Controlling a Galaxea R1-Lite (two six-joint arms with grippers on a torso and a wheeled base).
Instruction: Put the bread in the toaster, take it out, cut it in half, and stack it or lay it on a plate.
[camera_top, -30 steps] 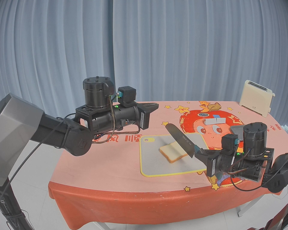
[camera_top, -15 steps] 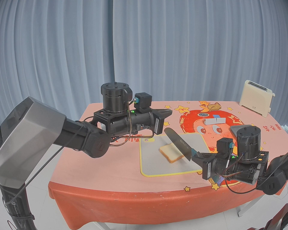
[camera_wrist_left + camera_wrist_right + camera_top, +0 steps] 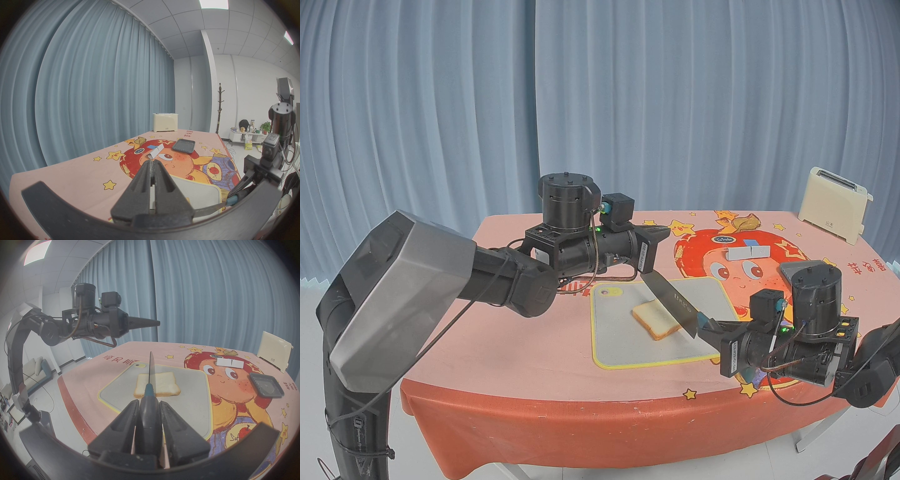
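The bread (image 3: 657,317), a single pale slice with a browner crust, lies flat near the middle of the grey cutting board (image 3: 615,347). It looks light, soft and easily squashed, so a dragging blade will likely slide or tear it unless it is pinned. The right gripper (image 3: 710,325) is clamped on the teal handle of the knife (image 3: 673,299), whose dark blade slants up over the slice and, in the right wrist view, lines up with its middle; whether the edge touches the bread I cannot tell. The left gripper (image 3: 664,233) hangs above the board's far edge, fingers pressed together with nothing between them. A sound hold would be a gentle press on one half near the crust, well aside from the cutting line; afterwards each half is best taken lightly by its firmer crust edges, since the crumb will dent. The board sits on a desk (image 3: 506,350) under an orange cartoon-printed cloth, and it might shift under sideways force. A dark square plate (image 3: 266,384) and a small white block (image 3: 748,252) lie further right, with the cream toaster (image 3: 834,203) at the far right corner. Blue-grey curtains (image 3: 456,94) hang behind, and the left wrist view shows white walls and a coat stand (image 3: 220,106).
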